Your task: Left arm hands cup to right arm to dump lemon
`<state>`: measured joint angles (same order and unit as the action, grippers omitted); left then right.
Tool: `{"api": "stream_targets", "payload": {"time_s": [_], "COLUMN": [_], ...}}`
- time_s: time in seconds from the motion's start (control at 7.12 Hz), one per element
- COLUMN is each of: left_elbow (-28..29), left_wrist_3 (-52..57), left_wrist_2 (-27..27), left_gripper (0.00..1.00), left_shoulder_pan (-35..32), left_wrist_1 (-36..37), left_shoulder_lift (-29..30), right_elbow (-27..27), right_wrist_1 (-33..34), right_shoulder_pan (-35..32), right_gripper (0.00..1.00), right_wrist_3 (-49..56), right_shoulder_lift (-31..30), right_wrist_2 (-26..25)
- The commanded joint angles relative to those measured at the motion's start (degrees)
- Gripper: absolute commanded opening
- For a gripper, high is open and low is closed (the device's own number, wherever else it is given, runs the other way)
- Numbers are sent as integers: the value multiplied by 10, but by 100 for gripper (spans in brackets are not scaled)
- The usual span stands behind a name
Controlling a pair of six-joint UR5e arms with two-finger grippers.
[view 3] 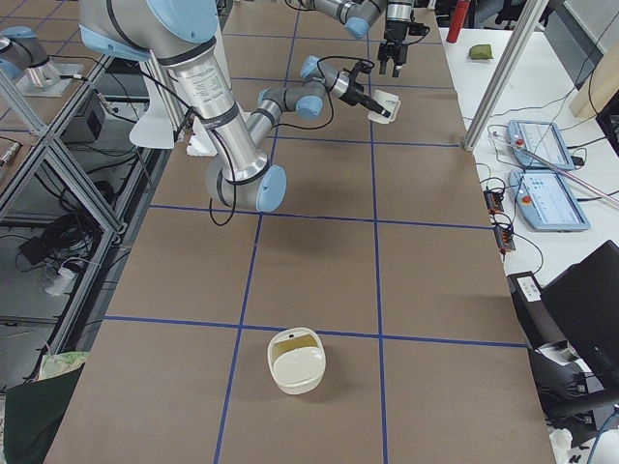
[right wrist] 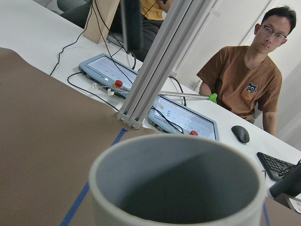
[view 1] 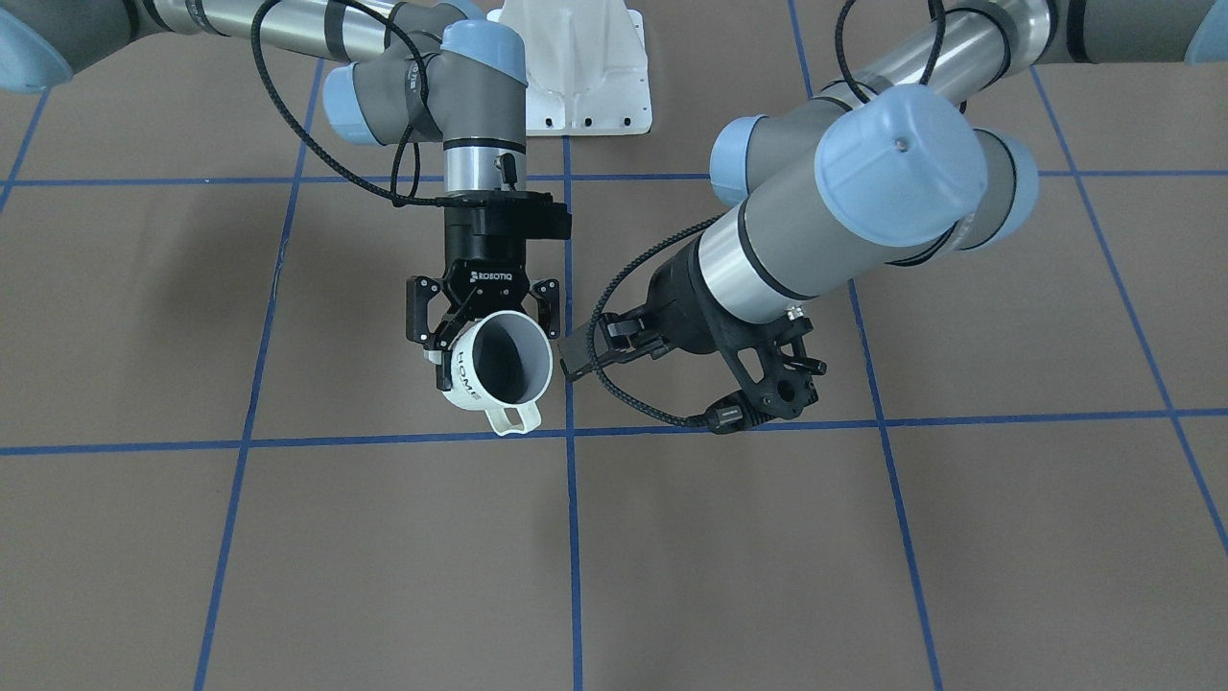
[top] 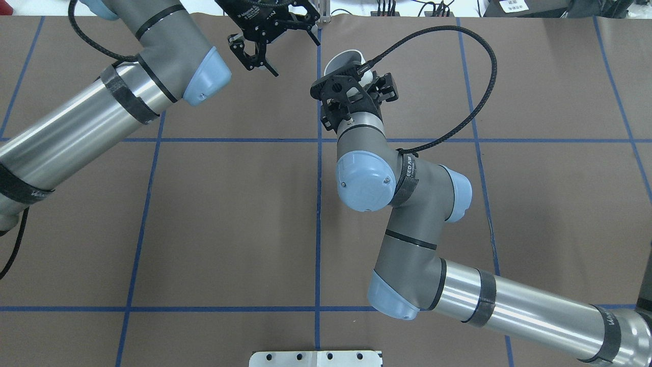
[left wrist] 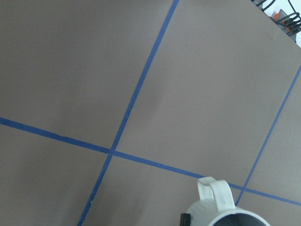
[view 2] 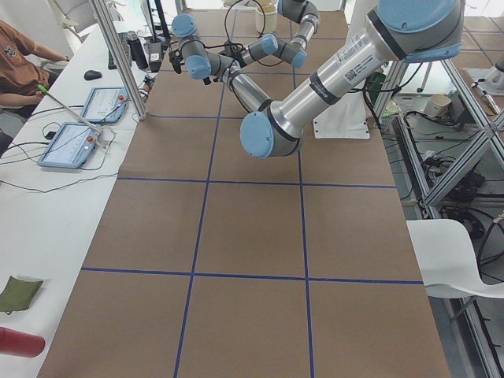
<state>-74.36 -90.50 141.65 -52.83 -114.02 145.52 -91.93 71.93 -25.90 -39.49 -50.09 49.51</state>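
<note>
My right gripper [view 1: 489, 336] is shut on the cup [view 1: 501, 369], an off-white mug with black "HOME" lettering, held above the table. The mug is roughly upright, its grey mouth facing up and its handle [view 1: 515, 418] pointing away from the robot. From overhead the cup [top: 345, 57] peeks out beyond the right gripper [top: 351, 71]. My left gripper [top: 257, 63] stands open and empty a short way beside the cup. The left wrist view catches the cup's handle [left wrist: 215, 193] at its bottom edge. The right wrist view looks into the cup [right wrist: 178, 183]. The lemon shows in no view.
A white mounting plate [view 1: 574, 67] sits at the robot's base. A cream round container [view 3: 296, 360] stands on the brown mat far toward the robot's right. Beyond the table's far edge are an aluminium post [right wrist: 155, 61], control tablets [right wrist: 183, 117] and a seated person [right wrist: 244, 84].
</note>
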Motion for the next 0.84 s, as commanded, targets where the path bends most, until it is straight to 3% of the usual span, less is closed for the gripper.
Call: {"api": "stream_targets", "payload": {"time_s": [0.0,0.14,0.42,0.7], "left_elbow": [-3,-3,1,24], "left_wrist_3": [2,2,2,3], "left_wrist_2": [-1,-2,-4,-7], "left_gripper": [94,83,70,69], "left_shoulder_pan": [19,21,22,22], "left_wrist_1": [-2,-2,-11,-23], "left_shoulder_lift": [1,4,5,13], "right_elbow": [3,3,3,3], "right_wrist_1": [-1,-2,-5,-5], "right_shoulder_pan": [1,1,1,3], "right_gripper": [18,18,19,19], "right_wrist_3": [-6,-6,-14,-14], "right_shoulder_lift": [5,5,5,5], "right_wrist_2": [0,0,0,0]}}
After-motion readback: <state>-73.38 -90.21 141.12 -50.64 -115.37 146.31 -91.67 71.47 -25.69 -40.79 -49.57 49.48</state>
